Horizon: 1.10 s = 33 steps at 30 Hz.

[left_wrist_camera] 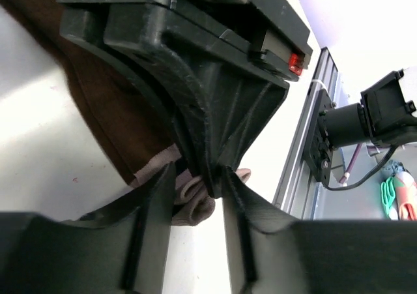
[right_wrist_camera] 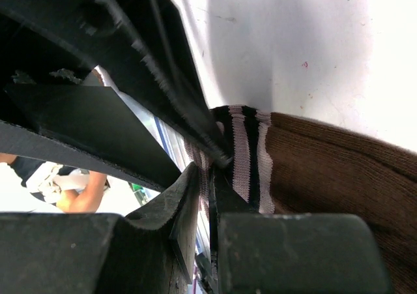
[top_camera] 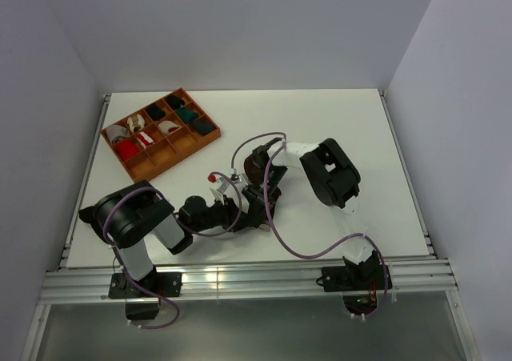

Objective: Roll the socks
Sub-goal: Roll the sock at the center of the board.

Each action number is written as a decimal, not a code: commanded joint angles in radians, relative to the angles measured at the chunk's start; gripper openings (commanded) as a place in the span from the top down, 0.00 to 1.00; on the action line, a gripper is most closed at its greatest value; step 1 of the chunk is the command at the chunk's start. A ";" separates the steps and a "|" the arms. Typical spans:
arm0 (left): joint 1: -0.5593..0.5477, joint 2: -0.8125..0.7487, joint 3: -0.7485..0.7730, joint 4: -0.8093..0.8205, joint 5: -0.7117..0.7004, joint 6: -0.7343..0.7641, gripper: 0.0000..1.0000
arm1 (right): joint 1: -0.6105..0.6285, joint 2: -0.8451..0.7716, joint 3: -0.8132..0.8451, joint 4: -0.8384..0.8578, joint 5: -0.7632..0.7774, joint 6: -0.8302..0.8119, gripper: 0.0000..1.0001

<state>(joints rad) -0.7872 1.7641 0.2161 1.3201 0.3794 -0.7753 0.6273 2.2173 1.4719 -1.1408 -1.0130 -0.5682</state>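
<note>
Brown socks [right_wrist_camera: 326, 176]: ribbed knit, lying flat on the white table [top_camera: 336, 121] near its middle, between the two arms. Only one end shows. The body runs out of both wrist views, and from above the pair is all but lost under the wrists, so its full length and lie cannot be made out.

Cuff [right_wrist_camera: 244, 150]: pale pink with dark stripes, folded over on itself. How many layers is not clear.

Right gripper [right_wrist_camera: 210, 180]: jaws closed tight on the edge of the cuff, fabric pinched between the tips.

Left gripper [left_wrist_camera: 199, 176]: faces the right one from the opposite side, jaws part-way apart, one finger on either side of the folded cuff and of the right gripper's tips. Cuff and tips fill most of the gap. Whether the fingers actually press the fabric I cannot tell, since the contact is hidden behind black plastic.

Tray [top_camera: 152, 165]: orange, compartmented, at the far left of the table, well apart from the arms. It holds small bundles [top_camera: 126, 147] in red, white and teal. The detail is too small to read.

Cable [top_camera: 280, 233]: purple, looping across the table from the right arm's base towards the grippers.
</note>
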 commanded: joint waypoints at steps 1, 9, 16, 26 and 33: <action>-0.004 -0.023 0.009 0.094 0.009 0.031 0.64 | -0.009 0.012 0.033 -0.024 -0.022 -0.010 0.95; 0.016 0.001 -0.047 0.182 0.019 0.007 0.60 | -0.018 0.007 0.024 -0.005 -0.012 0.001 0.95; 0.036 0.006 -0.047 0.176 0.033 0.007 0.59 | -0.023 0.010 0.024 -0.008 -0.010 0.001 0.95; 0.036 0.001 0.000 0.140 0.039 0.011 0.57 | -0.021 0.013 0.028 -0.019 -0.012 -0.009 0.95; 0.037 0.020 0.026 0.105 0.046 0.013 0.69 | -0.023 0.008 0.028 -0.022 -0.010 -0.012 0.95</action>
<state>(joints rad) -0.7547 1.7687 0.2173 1.3163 0.4049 -0.7750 0.6086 2.2185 1.4719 -1.1412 -1.0058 -0.5674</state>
